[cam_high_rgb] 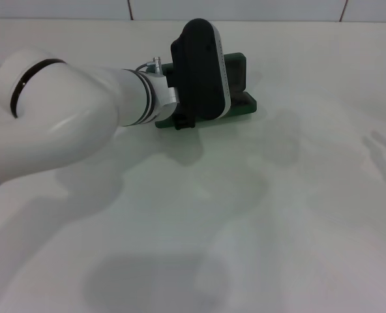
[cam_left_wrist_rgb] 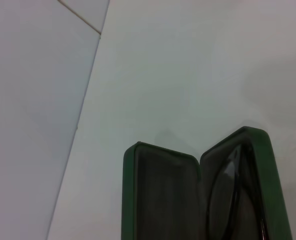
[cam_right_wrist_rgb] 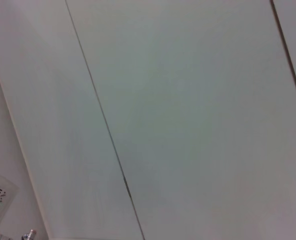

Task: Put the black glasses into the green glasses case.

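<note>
The green glasses case (cam_high_rgb: 242,98) stands open on the white table at the far middle, its lid raised. The left wrist view shows both dark-lined halves of the case (cam_left_wrist_rgb: 160,195). The black glasses (cam_left_wrist_rgb: 236,192) lie inside one half, where a thin black frame and a lens glint show. My left gripper (cam_high_rgb: 199,68) hangs right over the case and hides most of it in the head view. The glasses are hidden in the head view. My right arm is out of view.
The white table (cam_high_rgb: 245,215) stretches wide in front of and to the right of the case. A tiled wall (cam_high_rgb: 245,8) runs along the table's far edge. The right wrist view shows mostly pale panels (cam_right_wrist_rgb: 188,110) with seams.
</note>
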